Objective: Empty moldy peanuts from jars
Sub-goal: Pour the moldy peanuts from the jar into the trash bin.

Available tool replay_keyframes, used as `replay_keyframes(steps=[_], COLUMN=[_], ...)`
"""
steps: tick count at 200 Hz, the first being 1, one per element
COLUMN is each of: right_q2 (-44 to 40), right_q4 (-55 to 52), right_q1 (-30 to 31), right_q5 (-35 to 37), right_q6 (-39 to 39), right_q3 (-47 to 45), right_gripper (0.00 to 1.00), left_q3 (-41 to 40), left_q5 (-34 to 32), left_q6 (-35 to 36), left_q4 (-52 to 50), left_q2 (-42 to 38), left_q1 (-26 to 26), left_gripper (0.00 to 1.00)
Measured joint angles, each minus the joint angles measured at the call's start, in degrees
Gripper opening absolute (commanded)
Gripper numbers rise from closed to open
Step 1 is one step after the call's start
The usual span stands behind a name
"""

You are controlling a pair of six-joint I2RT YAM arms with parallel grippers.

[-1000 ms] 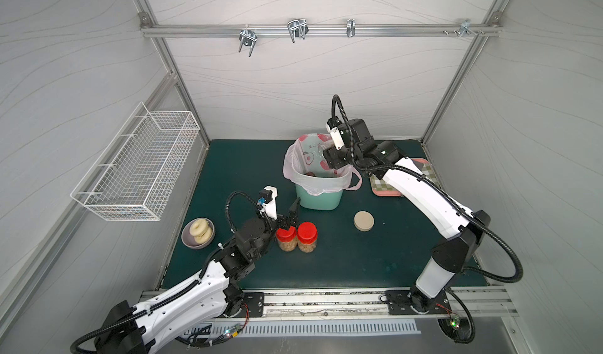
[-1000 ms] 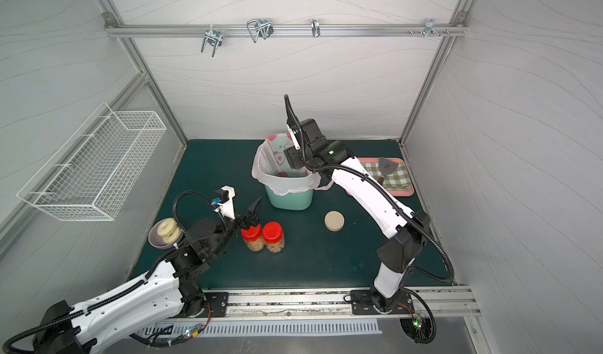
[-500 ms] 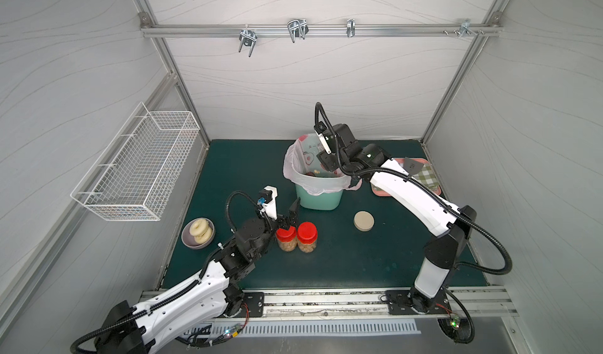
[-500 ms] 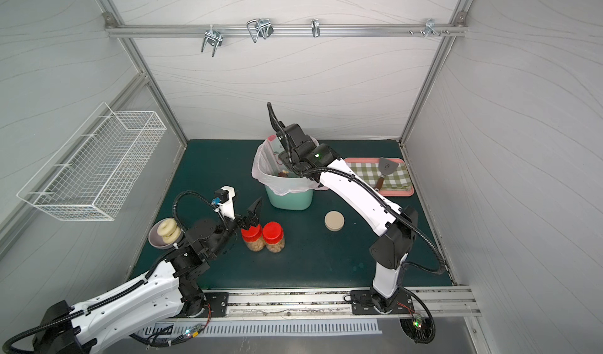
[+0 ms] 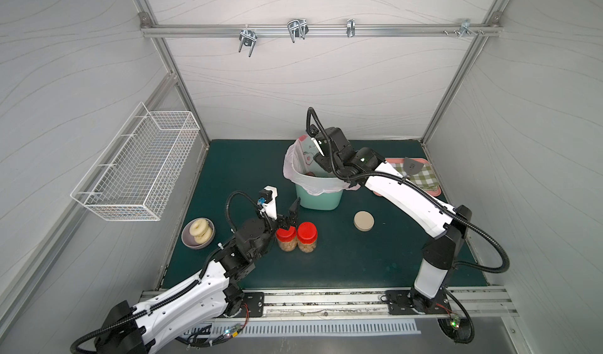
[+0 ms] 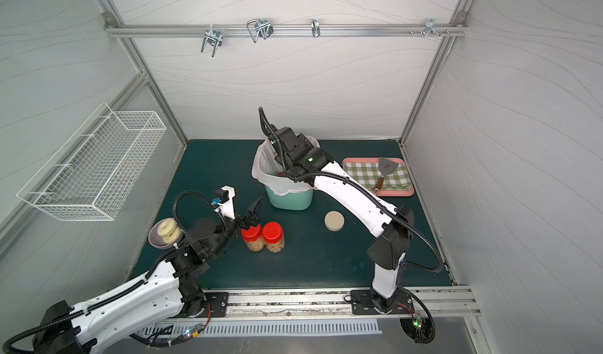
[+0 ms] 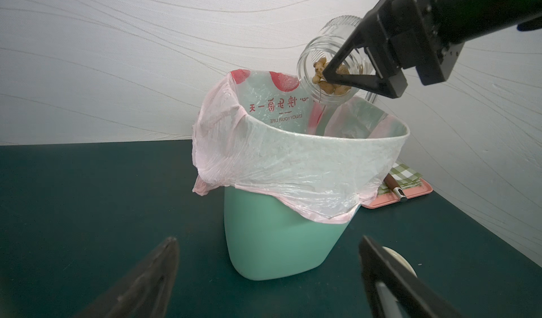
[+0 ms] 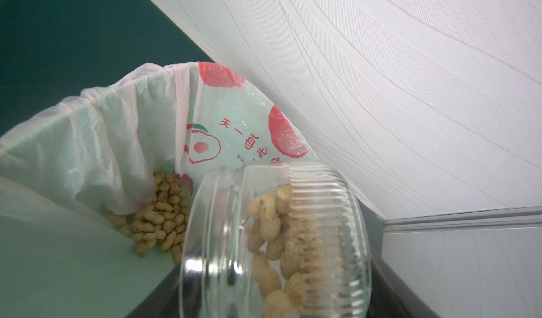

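My right gripper (image 7: 343, 67) is shut on a lidless clear jar (image 7: 328, 64), tipped mouth-down over the mint-green bin (image 7: 272, 243) with its pink bag. Some moldy peanuts (image 8: 281, 237) are still inside that jar (image 8: 272, 243), and a heap of peanuts (image 8: 158, 217) lies at the bottom of the bag. Two jars with red lids (image 5: 286, 238) (image 5: 307, 236), full of peanuts, stand side by side on the green mat. My left gripper (image 5: 290, 213) hangs open just above and behind the left one, holding nothing. A beige lid (image 5: 363, 221) lies flat on the mat.
A grey bowl of ring donuts (image 5: 198, 233) sits at the mat's left edge. At the back right is a pink tray (image 6: 378, 176) with a checked cloth and a spatula. A white wire basket (image 5: 140, 166) hangs on the left wall.
My right arm has swung left over the bin with the jar and tipped it further. The left arm and the two red-lidded jars have not moved.
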Motion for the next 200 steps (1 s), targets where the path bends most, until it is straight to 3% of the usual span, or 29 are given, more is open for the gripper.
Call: replay_keyframes(steps=[122, 200], right_q2=[1.9, 1.9], right_q4=[4.2, 4.3], right_q1=[1.5, 1.7], right_q5=[5.9, 4.1], right_q6=[-6.3, -5.2], right_q3=[-0.2, -1.2], right_gripper=[0.0, 0.0], left_q3=[0.0, 0.0], left_q5=[-0.1, -0.3], left_q6=[0.2, 0.3], left_q4=[-0.4, -0.4], left_q2=[-0.1, -0.5], left_q1=[0.0, 0.0], left_gripper=[0.97, 0.97])
